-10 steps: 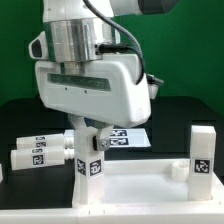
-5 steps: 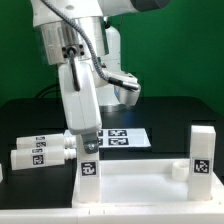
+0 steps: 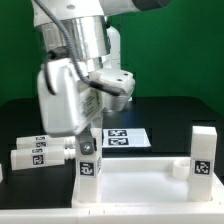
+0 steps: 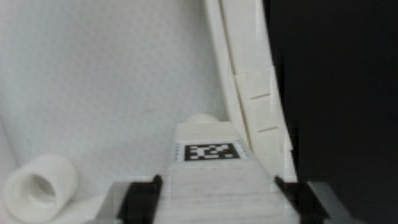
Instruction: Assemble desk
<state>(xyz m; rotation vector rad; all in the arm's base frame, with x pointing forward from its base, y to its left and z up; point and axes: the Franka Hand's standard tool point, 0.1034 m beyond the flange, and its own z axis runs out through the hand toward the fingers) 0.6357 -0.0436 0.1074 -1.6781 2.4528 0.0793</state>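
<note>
The white arm [image 3: 75, 60] fills the exterior view from twelve o'clock down to the centre, standing over a black table [image 3: 170, 115]. The desk's rimmed white tabletop [image 3: 140, 192] lies flat across the six o'clock edge of that view; the wrist view shows its pale surface [image 4: 107, 90] and raised rim from close by. The marker board [image 3: 128, 138] lies flat on the table just behind the tabletop, near the centre. One tagged leg [image 3: 203, 150] stands upright at the tabletop's corner toward four o'clock. Two loose legs [image 3: 40, 152] lie on their sides on the table at about eight o'clock, side by side and clear of the tabletop. The gripper [image 3: 86, 146] hangs at the tabletop's corner toward seven o'clock, clenched on a third leg [image 3: 89, 168], which stands upright there with its tag facing the camera. In the wrist view this leg [image 4: 217, 170] sits squeezed between the dark fingers [image 4: 143, 198], and a round socket [image 4: 39, 186] shows in the tabletop near it.
</note>
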